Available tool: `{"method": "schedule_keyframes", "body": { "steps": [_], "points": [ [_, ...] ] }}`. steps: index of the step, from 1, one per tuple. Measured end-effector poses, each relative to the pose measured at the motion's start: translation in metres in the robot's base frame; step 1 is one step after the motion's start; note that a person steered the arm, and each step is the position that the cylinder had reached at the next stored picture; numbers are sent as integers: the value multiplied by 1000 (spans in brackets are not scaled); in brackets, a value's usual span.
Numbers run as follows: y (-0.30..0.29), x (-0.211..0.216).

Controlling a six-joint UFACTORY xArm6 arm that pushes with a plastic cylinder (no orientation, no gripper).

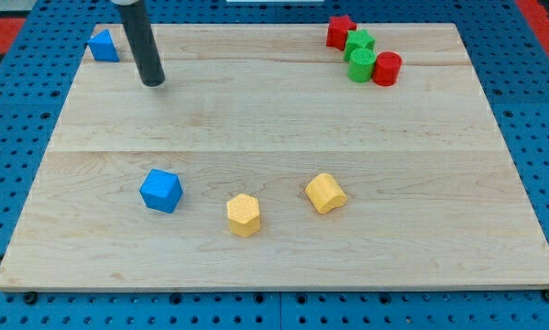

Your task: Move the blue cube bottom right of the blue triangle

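Observation:
The blue cube (160, 191) sits on the wooden board at the lower left. The blue triangle (104, 46) sits at the board's top left corner. My tip (153, 82) rests on the board to the right of and a little below the blue triangle, well above the blue cube. The tip touches neither block.
Two yellow blocks (244, 214) (325, 192) lie to the right of the blue cube. At the top right, a red star (340, 31), two green blocks (359, 42) (362, 66) and a red cylinder (387, 69) cluster together. The wooden board (283, 137) lies on a blue pegboard.

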State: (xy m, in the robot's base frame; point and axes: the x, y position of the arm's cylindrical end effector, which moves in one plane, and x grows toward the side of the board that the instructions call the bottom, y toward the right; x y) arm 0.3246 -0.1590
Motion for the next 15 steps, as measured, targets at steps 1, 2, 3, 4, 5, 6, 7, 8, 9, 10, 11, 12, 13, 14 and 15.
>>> {"method": "schedule_keyframes", "body": {
  "steps": [1,2,3,4,5,6,7,8,9,10,11,12,13,14,15],
  "points": [
    [26,51],
    [39,118],
    [62,139],
    [63,187],
    [48,219],
    [-16,203],
    [22,173],
    [40,198],
    [64,226],
    [84,214],
    [67,170],
    [19,154],
    [44,121],
    [76,88],
    [61,101]
  ]
}}
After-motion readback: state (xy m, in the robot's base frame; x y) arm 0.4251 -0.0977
